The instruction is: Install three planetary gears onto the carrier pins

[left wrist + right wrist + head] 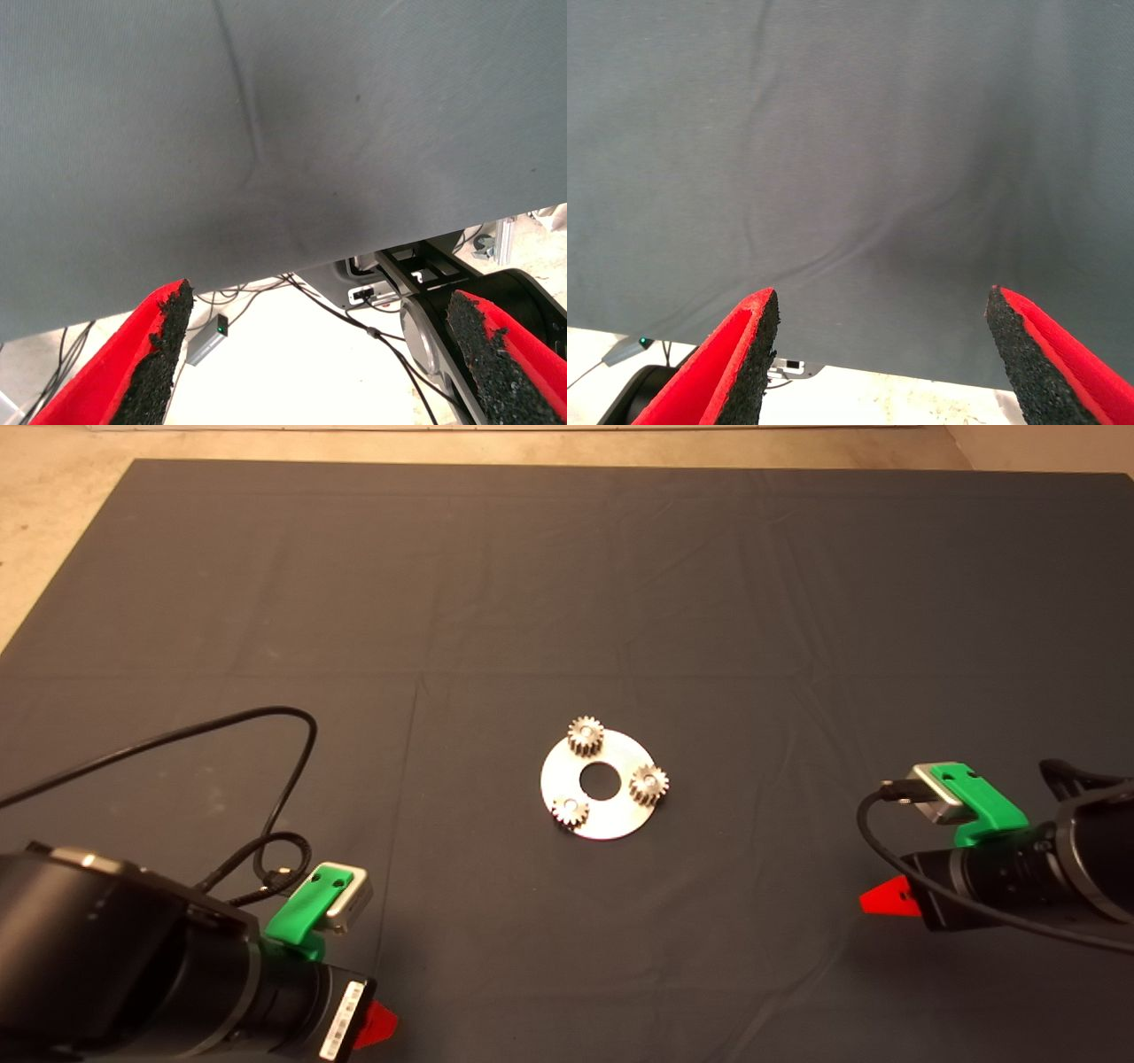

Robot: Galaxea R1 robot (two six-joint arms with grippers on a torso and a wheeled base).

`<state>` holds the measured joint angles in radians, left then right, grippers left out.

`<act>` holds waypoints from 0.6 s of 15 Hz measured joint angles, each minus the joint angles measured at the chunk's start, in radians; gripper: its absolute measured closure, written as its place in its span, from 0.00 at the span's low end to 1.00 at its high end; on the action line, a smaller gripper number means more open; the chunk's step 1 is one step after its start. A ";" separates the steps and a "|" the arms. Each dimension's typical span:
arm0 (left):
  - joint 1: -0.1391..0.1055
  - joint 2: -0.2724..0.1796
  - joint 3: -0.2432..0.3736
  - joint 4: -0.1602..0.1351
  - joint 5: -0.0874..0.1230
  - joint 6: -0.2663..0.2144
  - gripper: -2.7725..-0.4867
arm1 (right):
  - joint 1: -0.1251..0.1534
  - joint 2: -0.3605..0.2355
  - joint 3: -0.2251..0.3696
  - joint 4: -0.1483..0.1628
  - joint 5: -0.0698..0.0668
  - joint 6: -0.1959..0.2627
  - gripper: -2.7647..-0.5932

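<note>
Near the middle of the dark mat lay the flat, shiny carrier disc, face up, its large central hole open to the mat beneath. All three planetary gears sat on the disc, each lying flat with its bore pointing straight up and its toothed rim overhanging or reaching the disc's edge: one gear at the far side of the disc, one at the right side, and one at the near-left side, spaced evenly around the central hole and well apart from each other. A small bright spot showed in the centre of each gear, but whether that was a carrier pin's tip could not be told for sure. The disc being round, it had no long axis to speak of; the gears formed a triangle with one corner pointing away from the robot. The left gripper hung at the lower left edge of the mat, well apart from the disc, its red fingers spread wide with nothing between the pads; beyond the mat's edge its wrist view showed pale floor, cables and part of the robot's base. The right gripper was moving at the right side of the mat, also well clear of the disc, fingers about half open and empty.
</note>
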<state>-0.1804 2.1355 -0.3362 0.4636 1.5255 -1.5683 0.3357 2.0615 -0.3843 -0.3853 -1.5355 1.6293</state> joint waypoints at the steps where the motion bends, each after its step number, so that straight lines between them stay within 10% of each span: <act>1: 0.007 -0.004 0.001 0.000 0.001 -0.003 0.32 | 0.000 -0.005 0.000 0.000 0.001 -0.003 0.47; 9: 0.026 -0.030 0.004 -0.001 0.001 -0.006 0.32 | 0.000 -0.021 0.002 0.001 0.003 -0.012 0.47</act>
<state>-0.1547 2.1051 -0.3323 0.4623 1.5264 -1.5740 0.3353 2.0406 -0.3823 -0.3847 -1.5328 1.6172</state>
